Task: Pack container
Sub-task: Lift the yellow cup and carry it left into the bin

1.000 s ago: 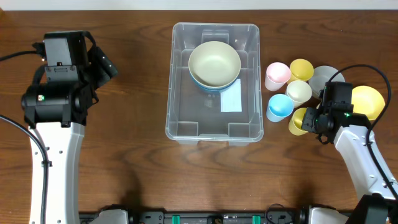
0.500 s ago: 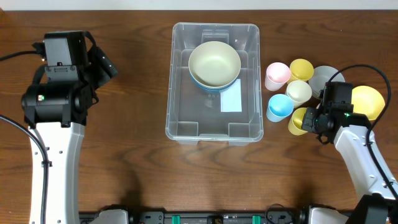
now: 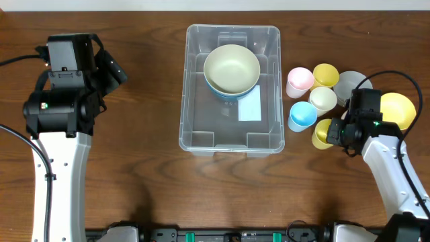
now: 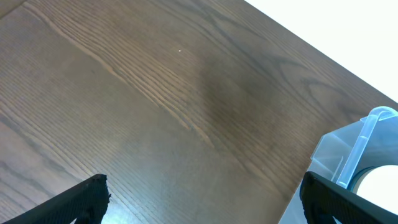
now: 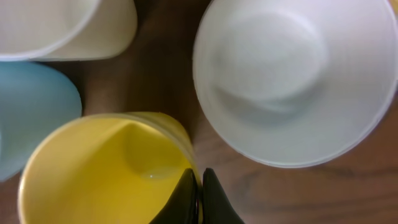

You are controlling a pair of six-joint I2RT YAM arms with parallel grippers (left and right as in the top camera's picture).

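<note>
Your right tool (image 5: 200,190) is pinched tight on the rim of a yellow cup (image 5: 106,168), with the cup's wall caught between its two fingers at the bottom edge of the right wrist view. A white bowl (image 5: 295,74) sits just beside that cup at upper right, and a blue cup (image 5: 31,118) is at the left edge. Seen from overhead, the cup stands among the other cups and bowls at the right of the frame. The container (image 3: 208,117) lies in the upper middle of the frame, flat on the tabletop (image 3: 141,154). A cream bowl (image 3: 232,67) is nested in its far half (there is a blue one under it), with the pale blue label (image 3: 250,107) just below. Your left tool (image 4: 205,196) has its fingers spread wide with nothing between them, above bare wood at upper left, well apart from the container.
</note>
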